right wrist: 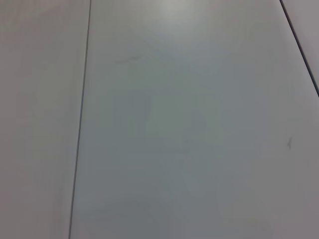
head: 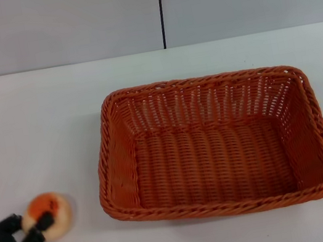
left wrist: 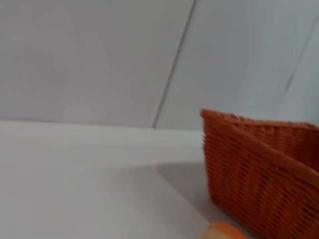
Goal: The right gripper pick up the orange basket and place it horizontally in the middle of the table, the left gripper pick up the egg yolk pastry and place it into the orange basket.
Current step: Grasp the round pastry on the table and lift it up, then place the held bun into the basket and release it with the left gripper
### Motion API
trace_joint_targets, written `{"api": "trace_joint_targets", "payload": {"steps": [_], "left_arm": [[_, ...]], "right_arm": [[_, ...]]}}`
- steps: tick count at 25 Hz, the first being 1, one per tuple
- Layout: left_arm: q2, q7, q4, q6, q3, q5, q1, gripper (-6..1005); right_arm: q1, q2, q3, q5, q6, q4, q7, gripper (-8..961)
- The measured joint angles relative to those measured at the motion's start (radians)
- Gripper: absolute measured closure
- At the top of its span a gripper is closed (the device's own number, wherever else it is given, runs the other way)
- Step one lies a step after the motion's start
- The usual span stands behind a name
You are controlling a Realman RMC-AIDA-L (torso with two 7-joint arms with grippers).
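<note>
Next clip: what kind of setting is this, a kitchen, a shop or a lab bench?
Most likely a lab or test bench: a plain white table against bare grey wall panels, holding only an orange basket and one egg yolk pastry, which the left end effector is gripping. No kitchen fittings are visible.

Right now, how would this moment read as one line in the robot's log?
orange basket: empty, flat, mid-table | egg yolk pastry: on table, left of basket | left claw: fingers around pastry | right claw: out of view
</note>
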Motion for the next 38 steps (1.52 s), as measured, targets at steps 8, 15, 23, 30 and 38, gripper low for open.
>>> {"api": "trace_joint_targets", "payload": {"steps": [8,15,23,30,38], "left_arm": [[0.007,-0.003,0.000,0.052,-0.223,-0.003,-0.022,713],[0.017,-0.009,0.000,0.139,-0.287,-0.038,-0.106,762],[-0.011,-0.044,-0.025,0.149,-0.157,-0.046,-0.305,829],[-0.014,-0.033,-0.136,0.126,-0.030,-0.047,-0.391,882],[-0.016,0.042,-0.236,0.081,0.014,-0.042,-0.402,806]], "right_arm": [[-0.001,0.000,0.002,0.000,-0.009,0.001,0.000,541],[-0.005,0.001,0.002,0.000,-0.015,0.006,0.001,536],[-0.016,0.003,0.002,0.000,-0.048,0.012,0.005,529],[-0.014,0.003,0.005,0.001,-0.073,0.034,0.006,524],[-0.017,0.003,0.011,0.002,-0.079,0.034,0.007,518]]}}
